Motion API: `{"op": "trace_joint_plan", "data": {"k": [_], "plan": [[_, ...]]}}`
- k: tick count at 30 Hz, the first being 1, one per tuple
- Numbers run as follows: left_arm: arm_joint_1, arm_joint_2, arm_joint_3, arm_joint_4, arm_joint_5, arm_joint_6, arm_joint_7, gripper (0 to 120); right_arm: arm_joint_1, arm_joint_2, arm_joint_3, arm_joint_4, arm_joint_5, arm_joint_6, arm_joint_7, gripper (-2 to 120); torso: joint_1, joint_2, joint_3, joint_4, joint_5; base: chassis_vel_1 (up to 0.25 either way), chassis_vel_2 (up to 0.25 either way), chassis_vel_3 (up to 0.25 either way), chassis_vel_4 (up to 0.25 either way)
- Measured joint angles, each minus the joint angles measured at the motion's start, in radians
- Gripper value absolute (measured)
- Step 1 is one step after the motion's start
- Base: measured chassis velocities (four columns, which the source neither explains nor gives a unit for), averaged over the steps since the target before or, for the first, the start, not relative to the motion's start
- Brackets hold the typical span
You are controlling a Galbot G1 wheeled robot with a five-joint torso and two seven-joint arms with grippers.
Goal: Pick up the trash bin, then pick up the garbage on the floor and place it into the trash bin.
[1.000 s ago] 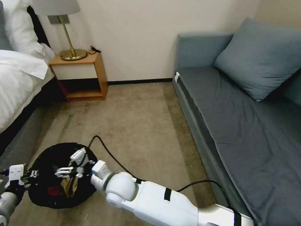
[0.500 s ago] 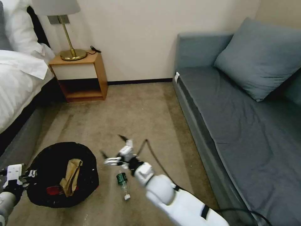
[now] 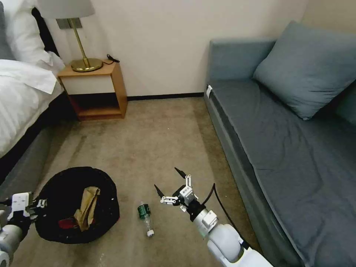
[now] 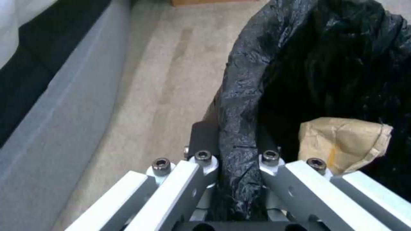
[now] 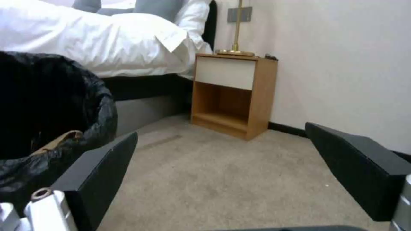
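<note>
The right end effector (image 3: 170, 186) stood wide open and empty at lower centre of the head view, its black fingertips (image 3: 180, 172) spread above the carpet (image 3: 155, 141). It hung just right of the small clear bottle (image 3: 145, 218), which lay on the carpet with its green label toward the end effector and its white cap toward the bottom edge. In the right wrist view the two dark fingers (image 5: 357, 171) framed bare carpet and the nightstand (image 5: 231, 93), with no bottle between them.

The left end effector (image 4: 233, 179), at the lower left corner of the head view, was closed on the rim of the trash bin (image 3: 107, 193), the crinkled black liner (image 4: 240, 106) pinched between its pads. Inside the bin lay a crumpled brown paper wrapper (image 3: 86, 207) and something red (image 3: 66, 224) beside it. The bottle was the one piece of garbage I could see outside the bin.

The risks, as I judged them: the bottle was round and lay on its side, so a finger landing off-centre could roll it away toward the bin or under the arm. The grip on the bin seemed to include loose liner, and if the plastic slipped the bin could tilt and spill. The black cable (image 3: 218, 207) trailing behind the right wrist might also snag on a low reach.
</note>
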Motion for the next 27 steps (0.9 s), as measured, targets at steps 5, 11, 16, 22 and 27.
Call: {"op": "trace_joint_plan", "data": {"k": [5, 11, 16, 22, 27], "plan": [[-0.001, 0.004, -0.003, 0.003, -0.003, 0.000, 0.000, 5, -0.003, 0.006, -0.009, -0.011, -0.012, 0.000, 0.000, 100, 0.000, 0.000, 0.000, 0.0000, 0.0000, -0.108, 0.089, 0.103, -0.102], [-0.007, 0.009, -0.004, 0.011, -0.005, 0.000, 0.000, 5, 0.004, 0.004, -0.028, -0.027, -0.022, -0.006, -0.002, 100, 0.000, 0.000, 0.000, -0.0002, -0.0001, -0.209, 0.198, 0.198, -0.196], [-0.014, 0.011, -0.003, 0.016, -0.006, 0.000, 0.000, 5, 0.003, -0.023, -0.070, -0.009, -0.006, -0.109, 0.004, 100, 0.000, 0.000, 0.000, -0.0002, -0.0001, -0.195, 0.207, 0.191, -0.204], [-0.016, 0.012, -0.003, 0.021, -0.006, 0.000, 0.000, 5, 0.054, -0.077, -0.214, 0.051, 0.139, -0.407, 0.066, 100, 0.000, 0.000, 0.000, -0.0006, -0.0002, -0.090, 0.064, 0.080, -0.081], [-0.014, 0.010, -0.006, 0.025, -0.005, -0.001, 0.000, 5, 0.182, -0.056, -0.374, 0.073, 0.346, -0.809, 0.182, 100, 0.000, 0.000, 0.000, 0.0000, -0.0004, 0.030, -0.016, -0.022, 0.032]]}}
